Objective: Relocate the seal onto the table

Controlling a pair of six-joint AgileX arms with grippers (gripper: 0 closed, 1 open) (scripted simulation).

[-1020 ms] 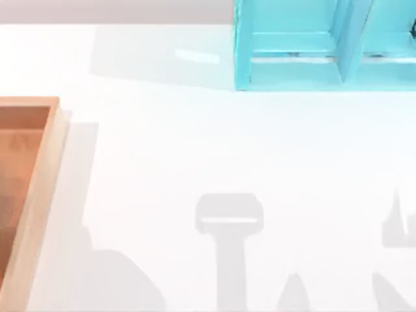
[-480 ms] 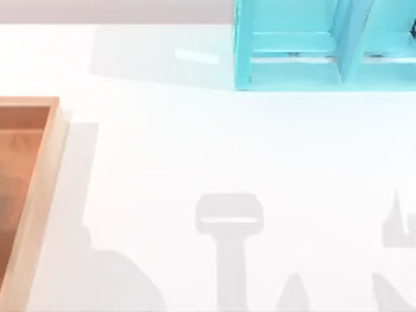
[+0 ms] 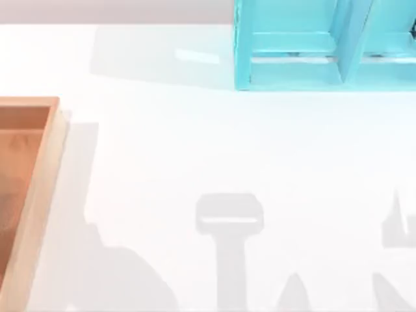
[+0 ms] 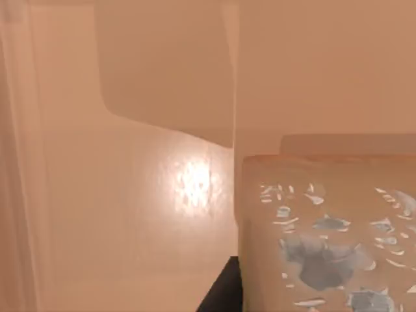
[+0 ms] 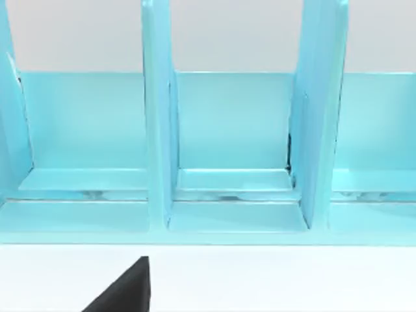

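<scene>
Shadow (image 3: 130, 279) at the table's (image 3: 195, 143) near-left edge has spread rightward since a second ago; nothing else has shifted. Your left gripper (image 4: 221, 296) is down in the wooden tray (image 3: 39, 195), with the seal (image 4: 325, 240) just beside it. Can't tell if it's gripping. Right gripper (image 5: 123, 289), state also unclear, hovers over the table facing the turquoise shelf (image 3: 292, 65) at the far side.

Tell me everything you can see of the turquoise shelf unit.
The shelf unit stands at the table's far edge, right of centre in the top view, running off the picture's right side. It looks like painted wood, pale turquoise with lighter worn edges. The right wrist view faces its open front: upright dividers split it into side-by-side compartments with a back panel and low floor ledges. It rests on the white table and casts a shadow to the top view's left.
</scene>
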